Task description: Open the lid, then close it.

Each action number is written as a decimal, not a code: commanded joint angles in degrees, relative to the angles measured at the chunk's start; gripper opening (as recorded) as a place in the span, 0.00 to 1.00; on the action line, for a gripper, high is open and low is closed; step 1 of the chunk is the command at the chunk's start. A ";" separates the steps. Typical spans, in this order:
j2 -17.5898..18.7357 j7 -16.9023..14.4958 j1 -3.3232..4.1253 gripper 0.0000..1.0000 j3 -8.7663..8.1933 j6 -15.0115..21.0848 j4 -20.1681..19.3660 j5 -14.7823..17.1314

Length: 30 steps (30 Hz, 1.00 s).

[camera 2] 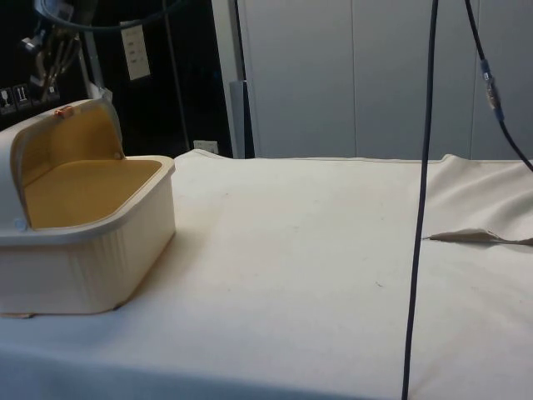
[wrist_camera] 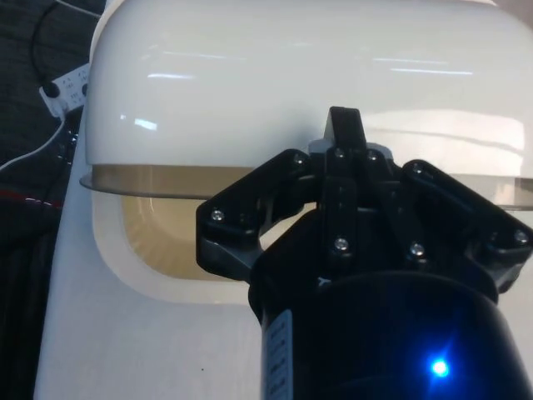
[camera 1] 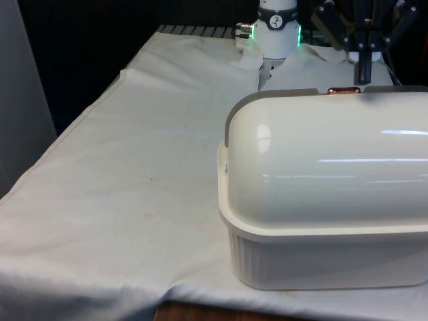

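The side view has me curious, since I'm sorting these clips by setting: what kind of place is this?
Probably a lab or test room, not a home kitchen. A lone bread box sits with its lid rolled open on a table under a white cloth, with cables hanging down and plain cabinets behind.

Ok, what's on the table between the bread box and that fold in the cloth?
Nothing. In the side view the white cloth runs bare from the bread box to the fold.

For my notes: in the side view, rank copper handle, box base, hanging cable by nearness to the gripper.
1. Copper handle, just below the gripper.
2. Box base, lower down.
3. Hanging cable, far across the table.
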 commanded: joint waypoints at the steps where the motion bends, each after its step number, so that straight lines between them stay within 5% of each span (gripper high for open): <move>1: 0.00 0.00 0.00 0.00 0.00 0.00 -0.06 0.17; 30: 0.57 0.00 0.00 0.00 0.06 -2.41 -0.34 1.72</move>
